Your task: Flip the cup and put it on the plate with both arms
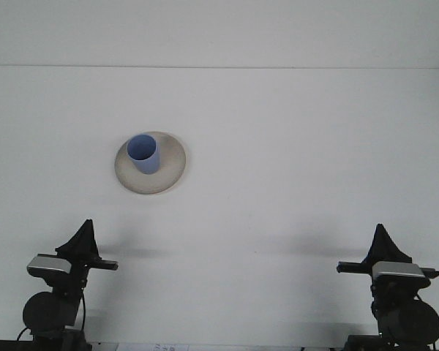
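Observation:
A light blue cup (pixel 143 153) stands upright, mouth up, on a round beige plate (pixel 170 170) left of the table's middle. Nothing is touching it. My left gripper (pixel 85 225) sits low at the front left, well short of the plate, its fingers drawn together into one black point with nothing between them. At the front right, far from the cup, my right gripper (pixel 381 229) also shows a single shut point and holds nothing.
The white table (pixel 293 146) runs back to a white wall at the far edge. Both arm bases sit at the front edge of the table, one in each corner.

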Robot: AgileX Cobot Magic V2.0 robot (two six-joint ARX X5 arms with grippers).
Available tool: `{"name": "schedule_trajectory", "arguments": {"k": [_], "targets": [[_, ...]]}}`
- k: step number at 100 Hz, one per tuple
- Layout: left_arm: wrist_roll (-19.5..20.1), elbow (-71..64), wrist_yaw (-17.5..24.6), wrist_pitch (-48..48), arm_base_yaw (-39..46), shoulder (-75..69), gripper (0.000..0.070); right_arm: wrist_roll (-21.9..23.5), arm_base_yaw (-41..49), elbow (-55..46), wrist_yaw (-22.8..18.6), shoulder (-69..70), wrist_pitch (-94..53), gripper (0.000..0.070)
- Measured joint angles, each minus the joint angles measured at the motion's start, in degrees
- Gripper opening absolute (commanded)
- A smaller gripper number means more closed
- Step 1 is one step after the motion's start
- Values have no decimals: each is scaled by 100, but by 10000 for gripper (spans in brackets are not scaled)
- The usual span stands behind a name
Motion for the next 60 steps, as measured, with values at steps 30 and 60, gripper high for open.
{"name": "schedule_trajectory", "arguments": {"k": [30,60], "targets": [[0,0,0,0,0,0,12,0,0,-1141,-24,-393,973,0],[0,0,0,-4,0,0,12,0,210,-1768,-22,-391,1757,0]]}}
